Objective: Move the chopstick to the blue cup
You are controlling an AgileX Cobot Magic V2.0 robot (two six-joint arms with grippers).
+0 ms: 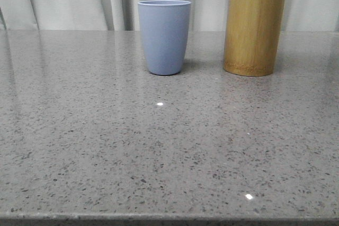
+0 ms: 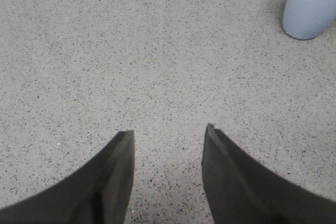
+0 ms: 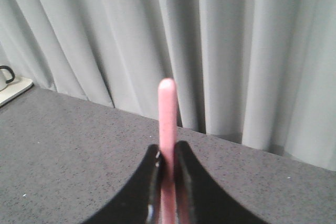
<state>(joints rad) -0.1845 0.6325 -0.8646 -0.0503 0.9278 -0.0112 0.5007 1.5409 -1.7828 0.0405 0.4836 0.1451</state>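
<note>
In the right wrist view the right gripper (image 3: 167, 169) was closed tight on the pink chopstick (image 3: 167, 114), whose rounded tip rose above the fingers toward the grey curtain (image 3: 236, 51). The left gripper (image 2: 169, 135) hung over the speckled bench (image 1: 159, 152), spread wide with nothing between its fingers. In the front view the blue cup (image 1: 164, 36) stood upright on the bench, and the bamboo cylinder (image 1: 255, 29) stood near it at its 3 o'clock, not touching.
</note>
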